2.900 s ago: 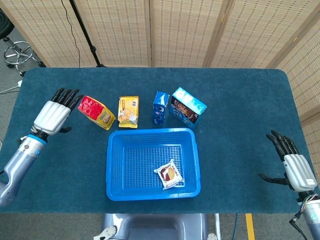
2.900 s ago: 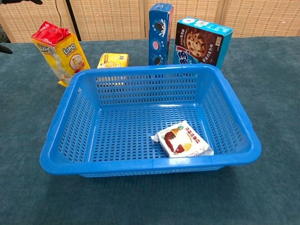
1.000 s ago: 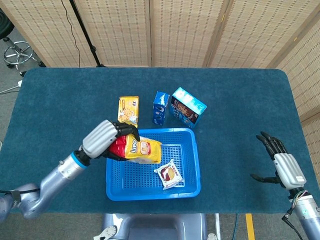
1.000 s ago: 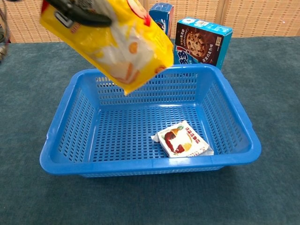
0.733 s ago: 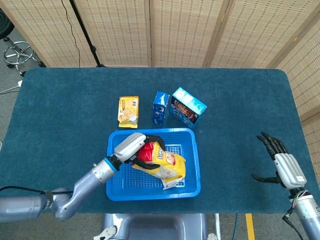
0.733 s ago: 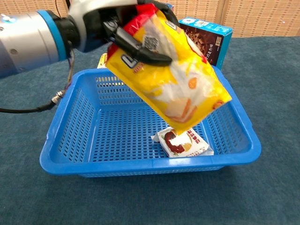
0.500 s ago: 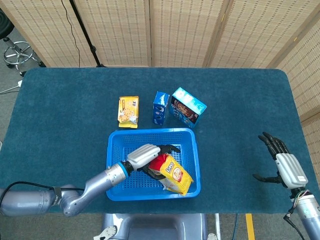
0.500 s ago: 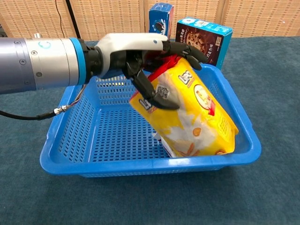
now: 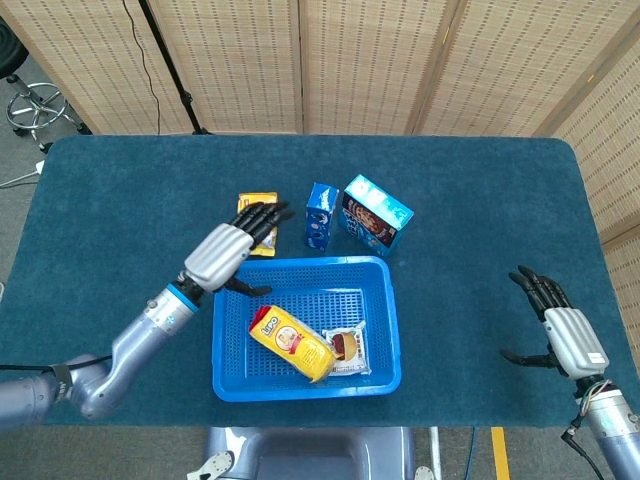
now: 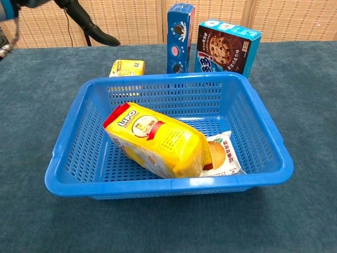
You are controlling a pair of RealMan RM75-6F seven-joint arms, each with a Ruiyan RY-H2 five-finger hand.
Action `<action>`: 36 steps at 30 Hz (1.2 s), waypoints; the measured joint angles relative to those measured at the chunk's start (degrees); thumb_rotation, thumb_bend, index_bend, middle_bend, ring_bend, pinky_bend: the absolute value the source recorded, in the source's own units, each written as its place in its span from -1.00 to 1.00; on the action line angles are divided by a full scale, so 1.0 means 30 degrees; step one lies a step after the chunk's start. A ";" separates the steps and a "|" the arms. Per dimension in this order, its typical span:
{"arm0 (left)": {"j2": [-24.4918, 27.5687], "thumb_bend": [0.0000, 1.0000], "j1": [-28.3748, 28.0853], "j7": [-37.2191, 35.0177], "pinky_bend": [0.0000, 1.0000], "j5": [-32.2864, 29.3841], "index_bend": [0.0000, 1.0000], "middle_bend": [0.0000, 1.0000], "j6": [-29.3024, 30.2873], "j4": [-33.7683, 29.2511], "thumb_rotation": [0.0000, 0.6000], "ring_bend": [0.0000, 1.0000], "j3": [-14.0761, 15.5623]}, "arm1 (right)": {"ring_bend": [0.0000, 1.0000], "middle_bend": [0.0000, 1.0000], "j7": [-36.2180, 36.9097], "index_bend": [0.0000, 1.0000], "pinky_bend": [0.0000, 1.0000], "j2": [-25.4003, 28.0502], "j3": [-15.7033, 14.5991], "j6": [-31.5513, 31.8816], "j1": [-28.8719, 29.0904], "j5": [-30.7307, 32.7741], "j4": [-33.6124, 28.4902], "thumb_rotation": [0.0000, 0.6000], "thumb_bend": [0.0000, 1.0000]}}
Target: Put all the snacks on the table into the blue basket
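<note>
- The blue perforated plastic basket sits nearest, holding a yellow Lipo biscuit bag lying against a small white sealed cake packet; both look light, soft and crinkly.
- Behind the basket's far-left rim lies a small flat yellow snack pack: probably light, best taken across its short sides.
- Further right stand a tall blue Oreo box and a light-blue chocolate-chip cookie box, just beside each other; stiff cardboard, probably easy to tip, so grasp across the narrow faces.
- The left hand hangs over the yellow pack, fingers spread, holding nothing.
- The right hand hovers well apart near the table's right edge, fingers apart, empty.
</note>
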 measured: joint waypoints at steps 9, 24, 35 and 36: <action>0.1268 -0.86 -0.0013 0.1359 -1.00 -0.1363 -1.00 -1.00 -0.2229 0.3231 1.00 -1.00 0.0161 | -1.00 -1.00 -0.0255 -1.00 -1.00 -0.0140 -0.0007 -0.0289 0.0144 0.0044 -0.0069 1.00 -1.00; -0.4125 -0.85 -0.1156 0.2233 -1.00 -0.1878 -1.00 -1.00 -0.5291 1.1490 1.00 -1.00 0.1071 | -1.00 -1.00 -0.0346 -1.00 -1.00 -0.0113 0.0103 -0.0246 0.0094 0.0297 -0.0064 1.00 -1.00; -0.6233 -0.85 -0.2027 0.2621 -1.00 0.0890 -1.00 -1.00 -0.4669 1.5920 1.00 -1.00 0.2028 | -1.00 -1.00 0.0003 -1.00 -1.00 0.0001 0.0131 -0.0244 0.0045 0.0394 -0.0068 1.00 -1.00; -0.6505 -0.85 -0.2123 0.2262 -1.00 0.1426 -1.00 -1.00 -0.4485 1.6663 1.00 -1.00 0.2251 | -1.00 -1.00 0.0000 -1.00 -1.00 -0.0001 0.0138 -0.0207 0.0030 0.0395 -0.0083 1.00 -1.00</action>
